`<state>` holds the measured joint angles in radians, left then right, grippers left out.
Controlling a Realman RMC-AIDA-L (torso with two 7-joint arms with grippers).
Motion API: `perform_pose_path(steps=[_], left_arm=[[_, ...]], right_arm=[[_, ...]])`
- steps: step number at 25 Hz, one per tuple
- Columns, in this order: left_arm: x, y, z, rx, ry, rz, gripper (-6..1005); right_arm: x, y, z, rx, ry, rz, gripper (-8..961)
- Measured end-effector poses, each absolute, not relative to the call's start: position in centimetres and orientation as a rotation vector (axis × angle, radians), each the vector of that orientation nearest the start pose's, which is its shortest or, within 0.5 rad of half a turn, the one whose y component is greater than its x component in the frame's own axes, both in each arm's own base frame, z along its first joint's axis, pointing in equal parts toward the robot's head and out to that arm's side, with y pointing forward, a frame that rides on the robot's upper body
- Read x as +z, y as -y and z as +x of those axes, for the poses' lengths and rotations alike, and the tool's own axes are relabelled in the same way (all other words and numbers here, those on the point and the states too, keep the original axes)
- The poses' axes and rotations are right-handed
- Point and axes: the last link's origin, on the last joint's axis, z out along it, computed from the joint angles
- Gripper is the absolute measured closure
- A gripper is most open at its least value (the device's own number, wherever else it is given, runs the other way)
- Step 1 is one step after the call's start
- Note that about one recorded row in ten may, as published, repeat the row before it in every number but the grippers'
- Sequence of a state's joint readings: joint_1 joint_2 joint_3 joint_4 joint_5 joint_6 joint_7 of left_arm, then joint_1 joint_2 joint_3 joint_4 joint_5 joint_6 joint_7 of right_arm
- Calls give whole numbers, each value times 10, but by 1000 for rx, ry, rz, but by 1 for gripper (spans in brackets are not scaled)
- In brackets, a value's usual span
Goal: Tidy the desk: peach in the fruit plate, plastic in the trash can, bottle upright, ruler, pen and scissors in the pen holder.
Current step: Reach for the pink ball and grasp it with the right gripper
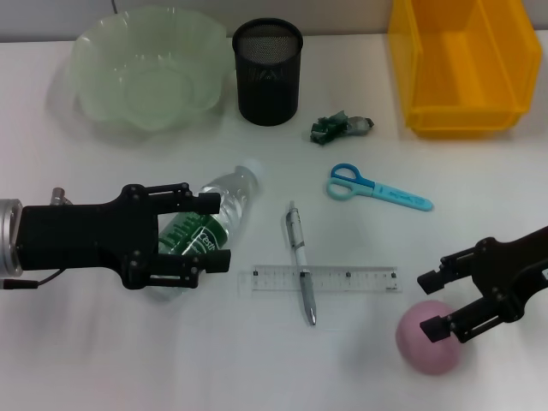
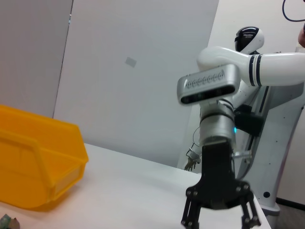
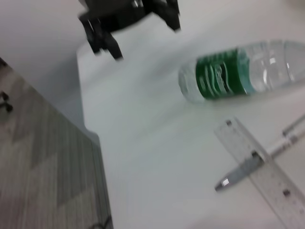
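White tabletop (image 1: 103, 360) carries everything, with a pale wall behind it in the left wrist view. Over its near left part the left gripper (image 1: 214, 231) hangs with fingers spread, both up above the lying bottle (image 1: 210, 224). That bottle is clear plastic with a green label and a white cap, the cap pointing away from the gripper toward the pen holder (image 1: 268, 71), a black mesh cup standing well beyond the fingertips. A pale green fruit plate (image 1: 103, 51) with a scalloped rim sits beside the holder.

Just off the left gripper's fingertips lies a clear ruler (image 1: 318, 280), and a silver pen (image 1: 300, 262) rests across it. Blue scissors (image 1: 377, 188) lie farther off, and a small crumpled green plastic scrap (image 1: 340, 126) lies past them, near the yellow bin (image 1: 462, 120).

Right gripper (image 1: 434, 302) is spread open at the near right, its fingertips just above a pink peach (image 1: 428, 347); the lower finger seems to overlap the fruit's upper edge.
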<state>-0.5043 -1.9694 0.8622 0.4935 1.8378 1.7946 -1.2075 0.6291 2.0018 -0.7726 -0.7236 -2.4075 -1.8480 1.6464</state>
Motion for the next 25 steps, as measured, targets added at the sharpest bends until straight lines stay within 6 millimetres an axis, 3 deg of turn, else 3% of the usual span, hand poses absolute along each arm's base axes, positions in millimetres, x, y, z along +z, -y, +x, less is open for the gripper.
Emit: perform_pose_path(steps=[8, 13, 23, 25], left_arm=[[10, -291, -262, -910, 449, -2943, 199], [10, -292, -262, -923, 455, -2929, 200], [11, -293, -261, -936, 460, -2913, 208], [11, -294, -261, -941, 461, -2905, 211]], right_arm=[[0, -306, 272, -43, -826, -3167, 188], [0, -307, 275, -73, -818, -3156, 191], [8, -310, 271, -67, -781, -3152, 405], [9, -309, 270, -58, -776, -3156, 488]])
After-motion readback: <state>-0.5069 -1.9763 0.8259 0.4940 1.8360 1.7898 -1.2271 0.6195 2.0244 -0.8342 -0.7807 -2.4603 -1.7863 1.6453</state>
